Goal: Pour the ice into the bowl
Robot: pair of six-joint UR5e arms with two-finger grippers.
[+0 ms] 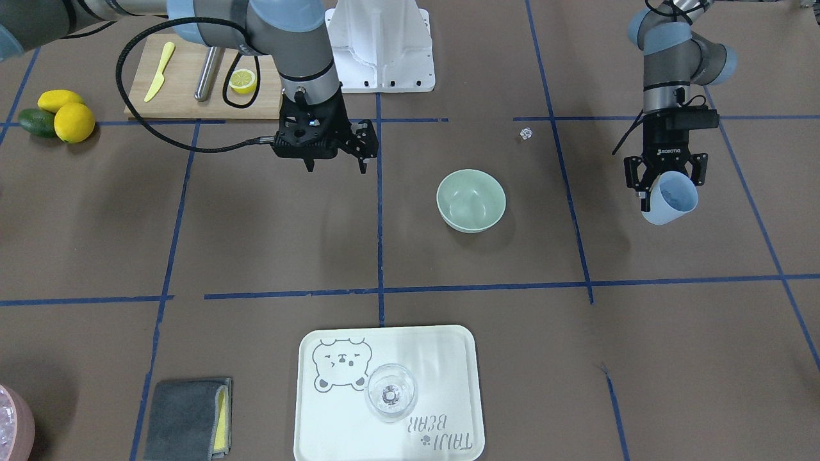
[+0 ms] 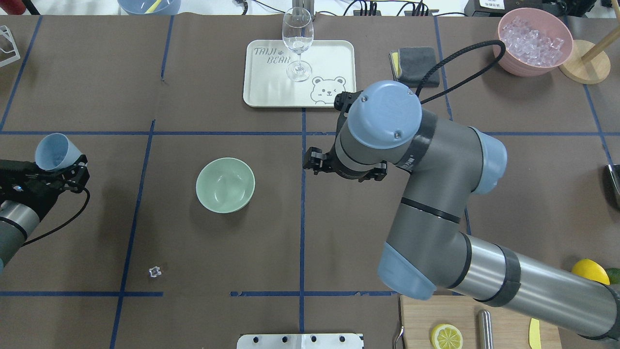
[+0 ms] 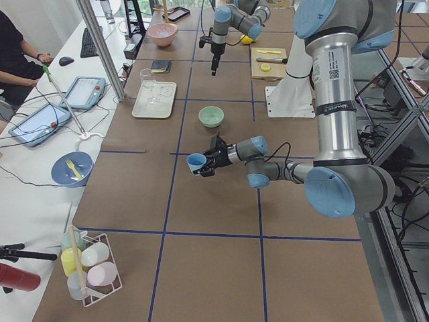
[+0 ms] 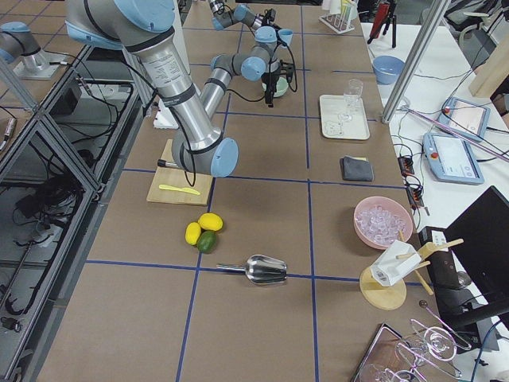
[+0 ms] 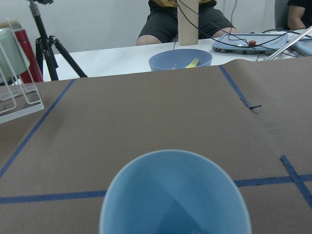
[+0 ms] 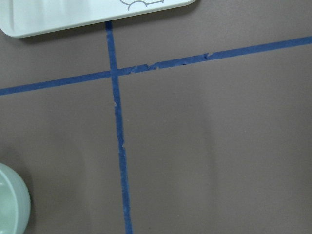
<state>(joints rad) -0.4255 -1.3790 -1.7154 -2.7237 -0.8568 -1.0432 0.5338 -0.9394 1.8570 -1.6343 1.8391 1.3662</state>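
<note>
The pale sage-green bowl (image 1: 471, 200) stands upright on the brown table, left of the middle in the overhead view (image 2: 225, 185), and looks empty. My left gripper (image 1: 667, 186) is shut on a light blue cup (image 1: 674, 200), held tilted above the table and well to the side of the bowl. The cup fills the bottom of the left wrist view (image 5: 173, 195). I cannot make out ice inside it. My right gripper (image 1: 336, 163) hangs open and empty above the table on the bowl's other side. The bowl's rim shows in the right wrist view (image 6: 12, 204).
A stray clear cube (image 2: 154, 272) lies on the table. A white tray (image 2: 271, 92) holds a wine glass (image 2: 297, 43). A pink container (image 2: 533, 41) of clear cubes, a grey cloth (image 2: 414, 60) and a cutting board (image 1: 186, 96) with knife and lemon half stand around.
</note>
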